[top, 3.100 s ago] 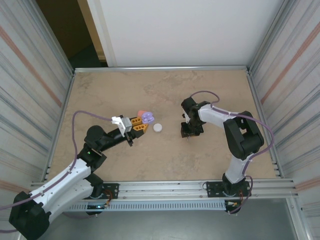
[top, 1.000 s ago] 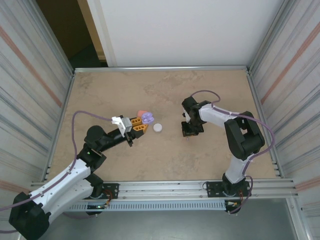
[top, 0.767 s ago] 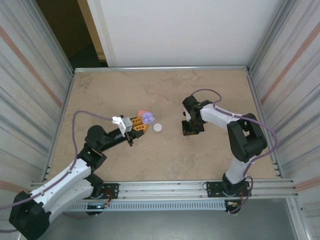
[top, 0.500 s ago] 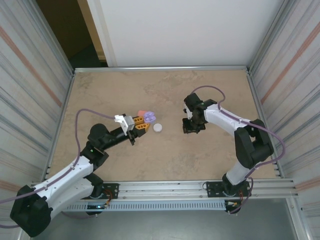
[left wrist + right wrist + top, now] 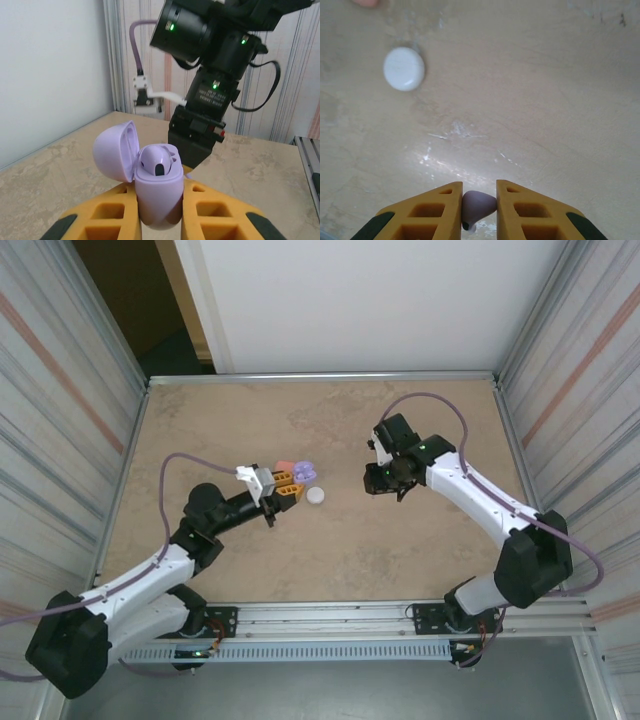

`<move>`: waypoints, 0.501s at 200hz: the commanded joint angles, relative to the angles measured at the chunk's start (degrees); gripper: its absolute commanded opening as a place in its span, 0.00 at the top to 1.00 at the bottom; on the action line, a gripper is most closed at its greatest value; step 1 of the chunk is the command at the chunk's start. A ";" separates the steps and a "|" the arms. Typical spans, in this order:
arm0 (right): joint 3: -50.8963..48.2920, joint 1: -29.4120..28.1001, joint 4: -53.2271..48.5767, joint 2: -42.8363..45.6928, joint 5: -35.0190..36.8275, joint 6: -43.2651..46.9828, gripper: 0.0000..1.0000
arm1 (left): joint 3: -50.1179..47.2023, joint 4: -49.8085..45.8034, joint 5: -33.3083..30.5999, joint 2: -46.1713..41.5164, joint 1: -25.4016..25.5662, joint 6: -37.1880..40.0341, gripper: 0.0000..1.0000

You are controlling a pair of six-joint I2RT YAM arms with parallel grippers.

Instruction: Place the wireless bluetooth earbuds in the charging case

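My left gripper (image 5: 293, 487) is shut on the base of an open purple charging case (image 5: 157, 192), held upright with its lid (image 5: 114, 150) swung back to the left. One purple earbud (image 5: 157, 161) sits in the case. In the top view the case (image 5: 304, 472) shows just past the orange fingers. My right gripper (image 5: 479, 197) is shut on a second purple earbud (image 5: 480, 204), pinched between the orange pads above the table. From above, the right gripper (image 5: 381, 483) hangs to the right of the case, a short gap apart; its black body (image 5: 197, 137) looms right behind the case.
A closed white case (image 5: 316, 495) lies on the table between the two grippers, also seen as the white case (image 5: 404, 68) below the right wrist. A coral-pink case (image 5: 284, 467) lies just behind the left fingers. Pale panels (image 5: 570, 440) fence the tabletop.
The right arm has lifted with the purple earbud and swung its elbow out to the right, with the gripper now a little farther back. The left gripper has carried the open case slightly rightward.
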State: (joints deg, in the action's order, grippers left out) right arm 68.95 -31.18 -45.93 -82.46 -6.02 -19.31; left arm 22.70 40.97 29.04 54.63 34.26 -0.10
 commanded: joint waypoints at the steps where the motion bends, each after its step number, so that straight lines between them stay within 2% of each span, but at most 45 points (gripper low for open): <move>1: 2.74 -1.14 -1.75 2.62 0.65 -1.34 0.79 | 0.90 4.06 1.45 0.91 0.37 -0.91 1.00; 100: 7.70 -3.50 4.35 8.98 -3.26 -2.49 0.79 | 1.54 7.71 1.99 4.13 0.30 -1.66 1.00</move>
State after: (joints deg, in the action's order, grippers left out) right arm 73.67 -33.78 -43.97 -75.24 -7.42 -20.53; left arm 22.70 44.62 29.95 58.28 34.26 -1.08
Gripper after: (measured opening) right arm 0.209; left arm 0.187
